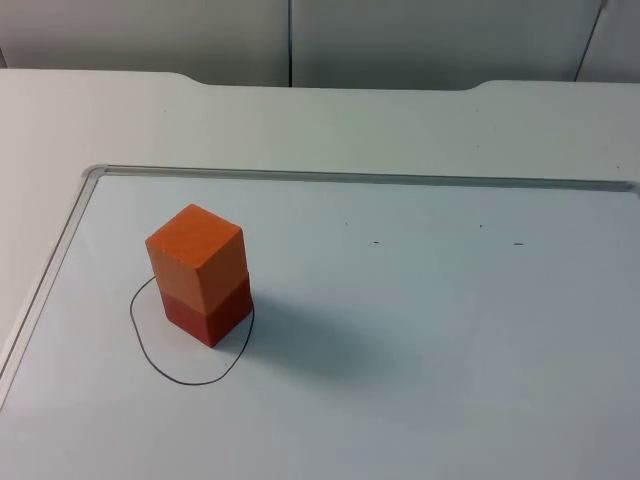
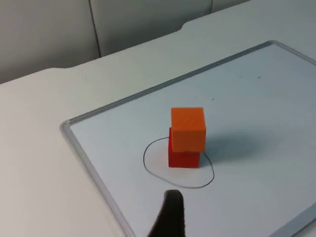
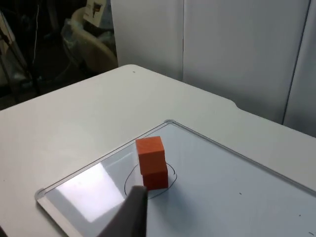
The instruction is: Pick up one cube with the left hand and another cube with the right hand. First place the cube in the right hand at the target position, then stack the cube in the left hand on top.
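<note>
An orange cube [image 1: 195, 255] stands stacked on a red cube [image 1: 207, 315], slightly turned against it. Both stand inside a hand-drawn black ring [image 1: 160, 365] on the whiteboard [image 1: 450, 330], toward the ring's far side. The left wrist view has the orange cube [image 2: 187, 129] over the red one [image 2: 183, 159], with my left gripper [image 2: 170, 217] pulled back from the stack and touching nothing. From the right wrist, the stack [image 3: 152, 163] sits ahead of my right gripper [image 3: 131, 217], which also holds nothing and is well clear of it.
The whiteboard's metal rim [image 1: 350, 177] runs along its far and left sides on the white table [image 1: 100, 110]. A grey partition wall [image 1: 300, 40] closes the table's far end. A few small dark marks [image 1: 518, 243] dot the board at the right.
</note>
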